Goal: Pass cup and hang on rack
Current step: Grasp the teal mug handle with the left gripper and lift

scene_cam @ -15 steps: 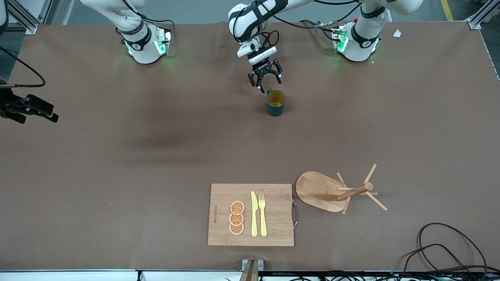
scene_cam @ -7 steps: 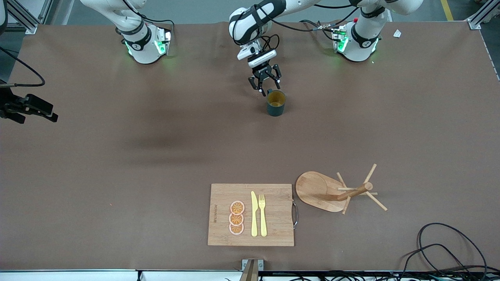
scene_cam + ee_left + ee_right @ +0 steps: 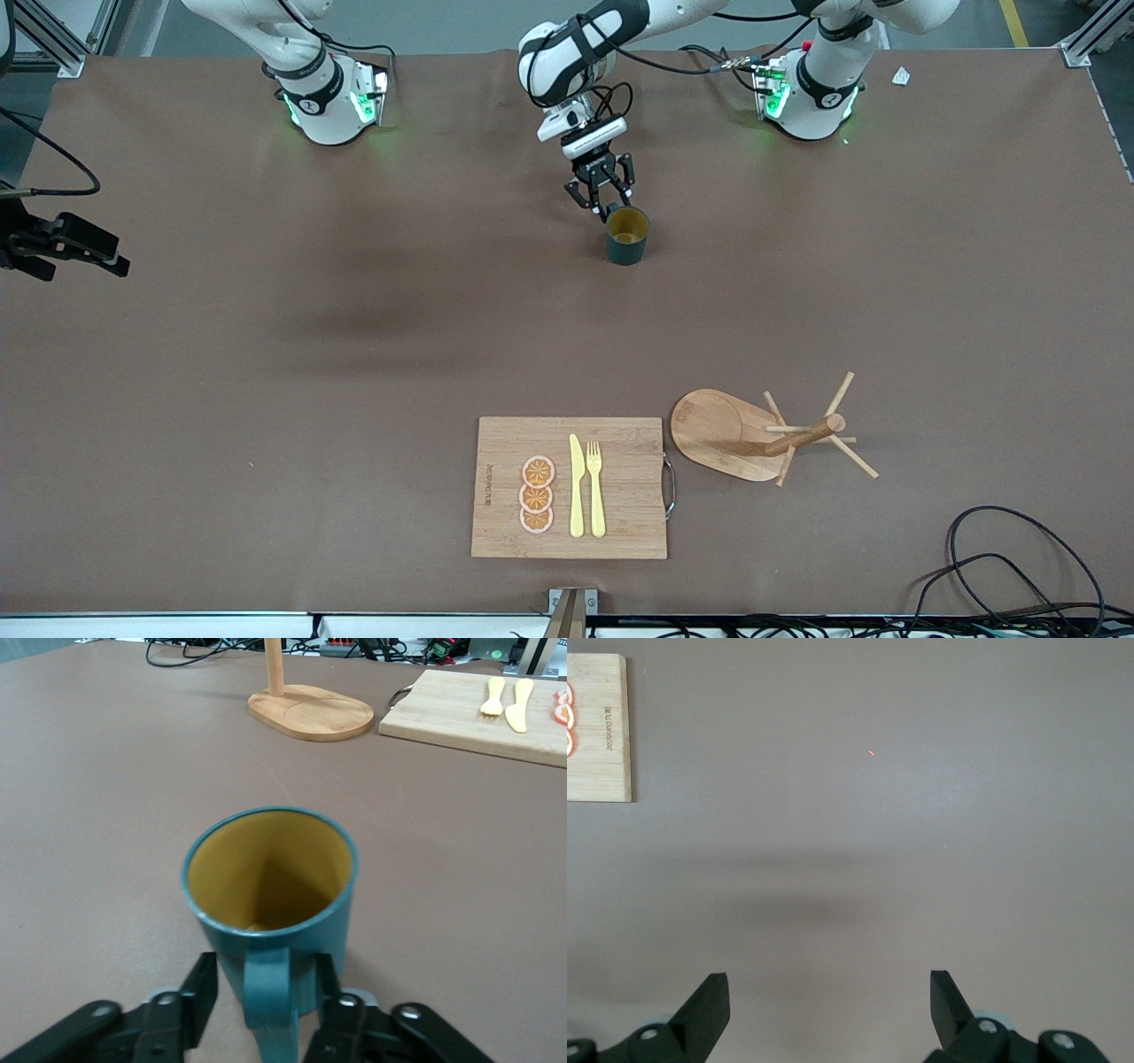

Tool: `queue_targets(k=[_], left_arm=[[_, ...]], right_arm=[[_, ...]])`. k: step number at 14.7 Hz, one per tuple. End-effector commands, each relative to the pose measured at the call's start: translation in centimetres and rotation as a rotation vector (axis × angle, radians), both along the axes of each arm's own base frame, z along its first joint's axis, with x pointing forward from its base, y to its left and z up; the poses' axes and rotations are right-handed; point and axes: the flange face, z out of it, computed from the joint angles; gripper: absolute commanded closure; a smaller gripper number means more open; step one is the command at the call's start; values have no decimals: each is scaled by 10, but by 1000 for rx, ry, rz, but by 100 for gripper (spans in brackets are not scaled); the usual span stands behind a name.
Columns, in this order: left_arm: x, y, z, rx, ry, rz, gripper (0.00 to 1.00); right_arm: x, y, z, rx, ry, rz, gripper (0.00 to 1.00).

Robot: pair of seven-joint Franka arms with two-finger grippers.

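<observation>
Front view: cutting board [image 3: 569, 487] beside rack [image 3: 735, 436], well apart from cup [image 3: 626, 236]

The table [image 3: 266, 372] has a matt brown cover that looks like cloth or felt, with some soft creases. The cup [image 3: 626, 236] looks like glazed ceramic or enamel: dark teal outside with a slight gloss, mustard yellow and smooth inside. The rack [image 3: 753, 434] is of light wood, smooth, with a satin finish on its base. The cutting board [image 3: 567, 487] is pale bamboo with fine stripes and a thin metal handle. On it, the knife [image 3: 577, 486] and the fork [image 3: 595, 487] look like matt yellow plastic. The left gripper [image 3: 261, 1014] has black plastic fingers with small shiny metal screws. The arms have glossy white shells.
</observation>
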Motion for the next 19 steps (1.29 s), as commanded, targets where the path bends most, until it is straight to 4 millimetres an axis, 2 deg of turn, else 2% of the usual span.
queue_targets(k=[1,3,6,9,12,14,15,16,17,19], left_arm=[[11,-13,3,16,-4,-14,67],[19,-13,4,39,2,-19,80],[38,-24,16,52,16,-22,92],[75,-42,51,58,17,34,99],[122,-63,104,26,112,102,100],[163,-66,143,-26,161,153,100],[174,-70,165,-58,187,164,100],[195,-66,190,-89,234,186,100],[212,-61,206,-117,280,208,100],[239,-52,246,-190,320,239,100]], right_arm=[[-9,-2,3,12,-6,13,0],[-9,-2,3,12,-6,13,0],[-9,-2,3,12,-6,13,0],[-9,-5,2,12,-5,25,0],[-9,-8,2,12,-5,22,0],[-9,-8,2,12,-7,20,0],[-9,-8,2,12,-7,22,0],[-9,-8,2,12,-7,22,0],[-9,-9,2,12,-7,20,0],[-9,-9,2,12,-7,20,0]])
